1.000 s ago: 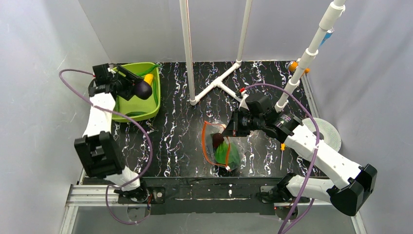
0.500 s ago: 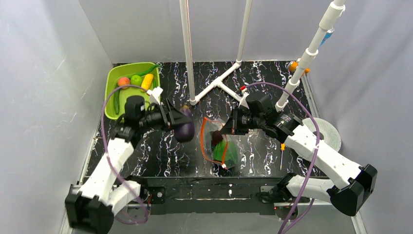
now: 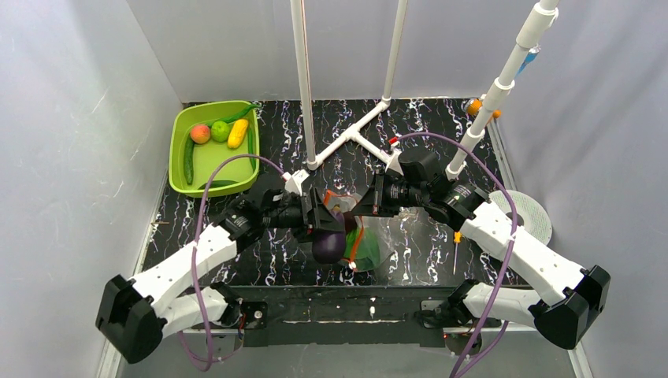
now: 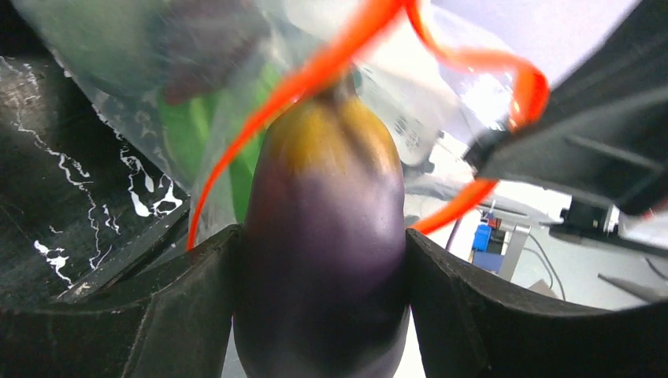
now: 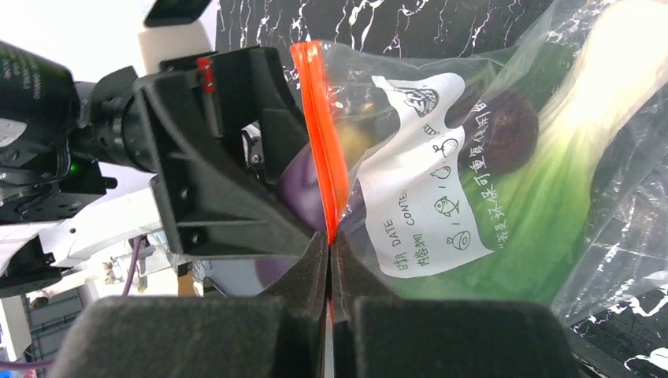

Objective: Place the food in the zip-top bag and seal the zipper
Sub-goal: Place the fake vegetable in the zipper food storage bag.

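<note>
My left gripper [image 3: 329,228] is shut on the dark purple eggplant [image 3: 328,245], which fills the left wrist view [image 4: 323,260] and sits at the mouth of the clear zip-top bag [image 3: 369,246]. My right gripper [image 3: 364,206] is shut on the bag's red-orange zipper strip [image 5: 321,157] and holds the mouth up. Inside the bag lie the white-stalked leafy green vegetable [image 5: 551,189] and a dark round piece [image 5: 504,126]. The orange strip loops in front of the eggplant [image 4: 331,63].
A lime-green tub [image 3: 206,169] at the back left holds a red-orange fruit [image 3: 200,133], a green fruit [image 3: 220,130], a yellow piece [image 3: 238,132] and green pods [image 3: 189,161]. White pipe stands [image 3: 350,138] rise behind. An orange-handled screwdriver [image 3: 456,248] lies right of the bag.
My left arm has carried the eggplant from the green tub across the table to the bag's mouth. My right gripper has kept hold of the zipper strip.
</note>
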`<action>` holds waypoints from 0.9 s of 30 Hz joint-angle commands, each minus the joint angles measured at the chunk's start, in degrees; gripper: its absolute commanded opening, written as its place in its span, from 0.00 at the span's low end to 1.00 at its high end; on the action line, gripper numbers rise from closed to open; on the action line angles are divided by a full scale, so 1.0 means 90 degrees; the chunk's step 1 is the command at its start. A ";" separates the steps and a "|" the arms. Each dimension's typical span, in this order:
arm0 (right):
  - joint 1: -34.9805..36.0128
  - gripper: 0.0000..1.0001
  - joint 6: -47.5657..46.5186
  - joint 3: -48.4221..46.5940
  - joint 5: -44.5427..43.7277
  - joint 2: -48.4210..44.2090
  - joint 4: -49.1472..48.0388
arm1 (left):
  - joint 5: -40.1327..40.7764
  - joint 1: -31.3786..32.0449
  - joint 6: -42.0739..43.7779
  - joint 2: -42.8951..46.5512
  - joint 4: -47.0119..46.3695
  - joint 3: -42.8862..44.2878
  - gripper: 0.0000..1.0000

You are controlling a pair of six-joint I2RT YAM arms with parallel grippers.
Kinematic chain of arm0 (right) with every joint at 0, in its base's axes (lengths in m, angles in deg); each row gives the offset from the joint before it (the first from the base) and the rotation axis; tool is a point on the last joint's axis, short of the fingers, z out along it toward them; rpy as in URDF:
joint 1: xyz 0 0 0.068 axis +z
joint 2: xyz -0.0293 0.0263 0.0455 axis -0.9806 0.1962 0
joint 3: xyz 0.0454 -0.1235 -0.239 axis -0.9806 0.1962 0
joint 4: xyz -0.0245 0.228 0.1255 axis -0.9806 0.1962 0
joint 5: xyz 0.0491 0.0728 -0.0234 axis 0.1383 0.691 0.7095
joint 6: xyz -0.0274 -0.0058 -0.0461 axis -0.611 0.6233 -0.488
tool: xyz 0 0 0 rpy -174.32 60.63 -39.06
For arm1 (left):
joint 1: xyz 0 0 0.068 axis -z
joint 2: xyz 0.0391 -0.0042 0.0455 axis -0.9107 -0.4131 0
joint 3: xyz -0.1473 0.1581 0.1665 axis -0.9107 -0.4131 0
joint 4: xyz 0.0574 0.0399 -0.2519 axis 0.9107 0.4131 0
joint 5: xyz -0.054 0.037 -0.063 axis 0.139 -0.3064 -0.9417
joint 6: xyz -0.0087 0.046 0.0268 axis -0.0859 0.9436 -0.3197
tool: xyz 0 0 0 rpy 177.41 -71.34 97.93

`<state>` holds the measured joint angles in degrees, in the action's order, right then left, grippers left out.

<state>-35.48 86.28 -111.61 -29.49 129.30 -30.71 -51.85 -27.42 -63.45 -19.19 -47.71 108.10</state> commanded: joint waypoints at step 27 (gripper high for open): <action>0.0093 0.01 0.0069 0.0121 0.0317 -0.0533 -0.0781 | 0.1917 0.0419 -0.0652 -0.0772 0.0576 0.1086 0.98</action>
<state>-34.89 86.43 -110.34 -25.88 126.39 -33.86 -38.15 -23.80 -72.98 -29.36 -46.94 116.17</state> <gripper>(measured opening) 0.026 0.981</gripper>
